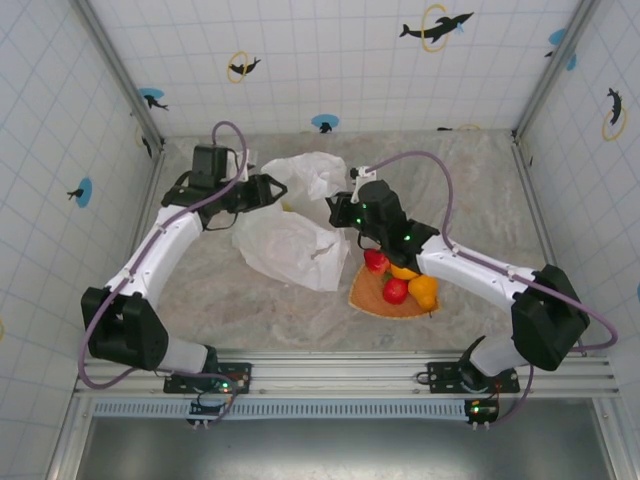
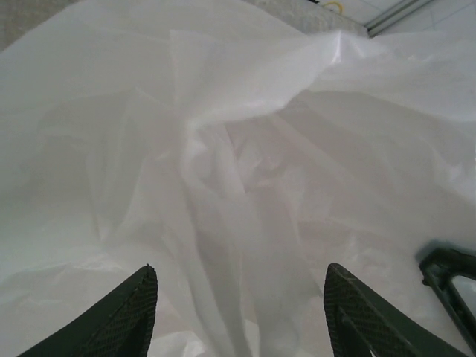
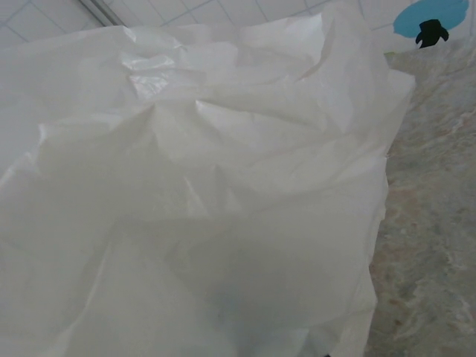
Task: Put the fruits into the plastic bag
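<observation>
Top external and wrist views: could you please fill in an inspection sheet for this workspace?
Surface: marbled grey-beige table.
Job's things: plastic bag crumpled at centre; fruits, red and orange, lying outside it.
Clutter: orange tray under the fruits.
Grippers: left gripper, jaws open against the bag film; right gripper at the bag's edge, jaws' state unclear.
Cables: a purple cable loops above each arm.
Surroundings: white tiled walls with dolphin stickers.

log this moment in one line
left gripper open at bag | right gripper at bag, state unclear | fruits on tray
</observation>
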### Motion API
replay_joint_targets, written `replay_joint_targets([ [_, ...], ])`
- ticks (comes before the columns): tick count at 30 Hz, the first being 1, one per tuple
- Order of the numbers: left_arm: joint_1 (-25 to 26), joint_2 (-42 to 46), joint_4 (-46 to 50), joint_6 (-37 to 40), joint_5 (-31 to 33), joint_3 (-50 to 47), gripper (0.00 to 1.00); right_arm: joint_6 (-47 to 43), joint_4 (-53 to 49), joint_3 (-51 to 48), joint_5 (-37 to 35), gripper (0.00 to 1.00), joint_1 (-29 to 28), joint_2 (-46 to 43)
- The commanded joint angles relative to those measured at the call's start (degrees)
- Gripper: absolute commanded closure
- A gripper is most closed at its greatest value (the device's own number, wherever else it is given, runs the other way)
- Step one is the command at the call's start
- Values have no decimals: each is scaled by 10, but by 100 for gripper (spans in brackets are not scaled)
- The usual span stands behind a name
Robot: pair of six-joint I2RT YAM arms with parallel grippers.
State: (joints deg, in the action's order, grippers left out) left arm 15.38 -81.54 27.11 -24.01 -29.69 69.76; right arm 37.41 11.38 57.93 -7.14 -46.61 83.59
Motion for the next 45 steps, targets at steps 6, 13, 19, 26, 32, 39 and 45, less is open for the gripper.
replay_joint_targets([
  [6, 59, 12, -18, -43, 69, -32, 30, 36, 52, -8, -10, 90, -15, -15],
  [13, 81, 5, -10, -55, 89, -58, 55, 11, 37, -8, -41, 90, -20, -21],
  [19, 31, 17, 83, 11, 3, -33, 96, -38, -7, -26, -98, 90, -14, -49],
  [26, -22, 23, 185, 109, -27, 8, 100, -26, -57, -22, -73, 88, 12, -46],
  [32, -45, 22, 163, 107, -67, 15, 100, -57, -144, 14, -3, 70, 26, -21],
  [39, -45, 11, 120, 57, -102, 12, 100, -104, -240, 22, 71, 42, 44, -40],
  [45, -45, 14, 109, 48, -93, 1, 100, -129, -329, 23, 113, 8, 47, -94],
])
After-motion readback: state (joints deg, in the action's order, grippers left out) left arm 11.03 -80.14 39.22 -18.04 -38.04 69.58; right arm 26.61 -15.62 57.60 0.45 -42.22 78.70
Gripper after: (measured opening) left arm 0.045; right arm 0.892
